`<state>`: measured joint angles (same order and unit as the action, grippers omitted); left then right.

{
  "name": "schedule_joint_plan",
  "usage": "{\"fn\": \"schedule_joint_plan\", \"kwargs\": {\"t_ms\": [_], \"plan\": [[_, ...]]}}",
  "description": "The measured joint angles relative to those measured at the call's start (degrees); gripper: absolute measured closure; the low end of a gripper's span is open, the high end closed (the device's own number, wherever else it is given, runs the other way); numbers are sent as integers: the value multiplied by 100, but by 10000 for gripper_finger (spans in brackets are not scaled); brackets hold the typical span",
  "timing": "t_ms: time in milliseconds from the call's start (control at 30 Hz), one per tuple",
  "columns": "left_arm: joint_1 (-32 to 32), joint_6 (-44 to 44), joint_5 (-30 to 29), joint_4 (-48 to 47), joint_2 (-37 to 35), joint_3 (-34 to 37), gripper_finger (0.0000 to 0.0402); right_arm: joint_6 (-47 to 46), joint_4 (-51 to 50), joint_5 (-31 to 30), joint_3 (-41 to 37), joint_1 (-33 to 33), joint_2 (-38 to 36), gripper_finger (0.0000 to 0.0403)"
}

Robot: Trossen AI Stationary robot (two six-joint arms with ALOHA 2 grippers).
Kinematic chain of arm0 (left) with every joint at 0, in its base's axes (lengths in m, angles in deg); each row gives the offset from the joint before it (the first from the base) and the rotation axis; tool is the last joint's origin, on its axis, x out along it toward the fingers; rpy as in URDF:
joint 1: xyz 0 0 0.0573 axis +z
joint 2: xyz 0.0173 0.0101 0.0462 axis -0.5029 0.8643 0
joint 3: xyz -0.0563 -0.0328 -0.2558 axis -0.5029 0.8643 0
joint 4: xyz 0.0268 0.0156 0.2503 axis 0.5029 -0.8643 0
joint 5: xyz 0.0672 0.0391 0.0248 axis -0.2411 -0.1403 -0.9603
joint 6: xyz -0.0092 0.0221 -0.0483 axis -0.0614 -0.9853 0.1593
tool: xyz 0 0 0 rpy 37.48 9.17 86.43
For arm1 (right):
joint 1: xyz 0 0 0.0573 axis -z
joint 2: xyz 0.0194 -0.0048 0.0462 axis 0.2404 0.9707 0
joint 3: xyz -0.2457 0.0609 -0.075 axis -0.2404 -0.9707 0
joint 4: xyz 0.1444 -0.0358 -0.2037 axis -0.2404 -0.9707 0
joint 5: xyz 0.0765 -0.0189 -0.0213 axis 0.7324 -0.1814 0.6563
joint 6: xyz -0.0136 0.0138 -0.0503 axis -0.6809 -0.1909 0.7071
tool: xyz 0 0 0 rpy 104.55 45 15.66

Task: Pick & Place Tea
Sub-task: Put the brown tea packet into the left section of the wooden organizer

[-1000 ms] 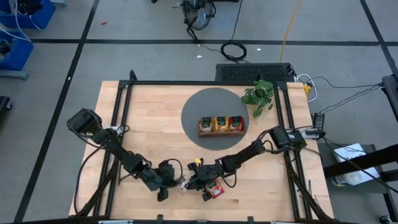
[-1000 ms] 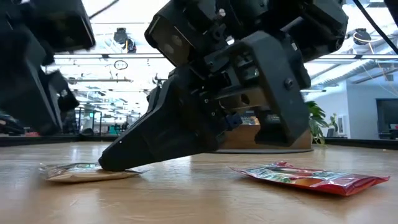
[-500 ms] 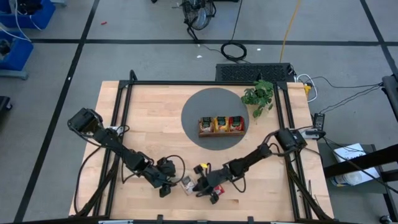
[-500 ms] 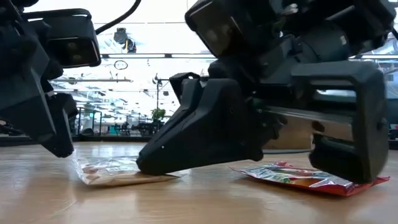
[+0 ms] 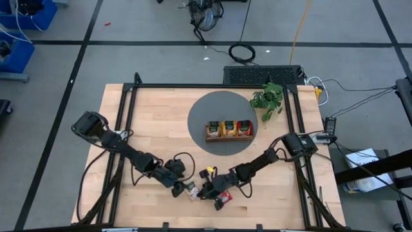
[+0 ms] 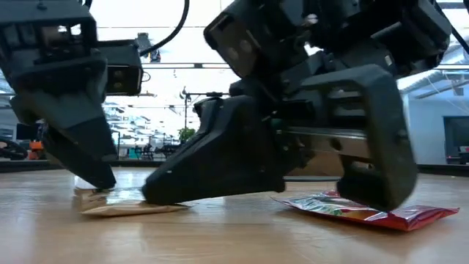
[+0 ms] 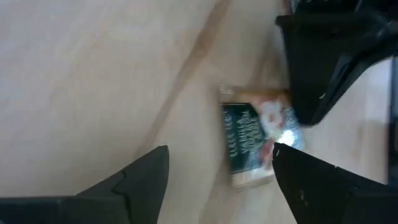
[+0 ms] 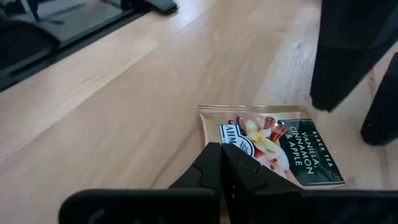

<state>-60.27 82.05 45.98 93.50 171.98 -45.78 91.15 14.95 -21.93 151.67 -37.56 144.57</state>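
The main risk is a scuffed pick: the beige flat tea sachet with dark print lies flat on the light wooden bench near its front edge, so fingers coming down may slide over the foil rather than get under an edge, or push it toward the red foil sachet just beside it. Crowding is another risk, since both arms meet over the same spot.

The left gripper hangs just to the left of the beige sachet with its jaws spread wide, holding nothing. The right gripper has its jaws clenched together, empty, its tip resting on the sachet's near edge, seemingly pinning it. The brown wooden three-compartment tray stands well apart, mid-bench.
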Motion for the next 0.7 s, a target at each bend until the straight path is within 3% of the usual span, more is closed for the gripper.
{"fn": "schedule_joint_plan", "kwargs": {"t_ms": [333,700], "plan": [[3,352,447,753,648,-32,142,-163,30,3,-5,34,137,403],[-5,-235,724,608,803,-345,186,-179,-29,16,-12,69,142,403]]}}
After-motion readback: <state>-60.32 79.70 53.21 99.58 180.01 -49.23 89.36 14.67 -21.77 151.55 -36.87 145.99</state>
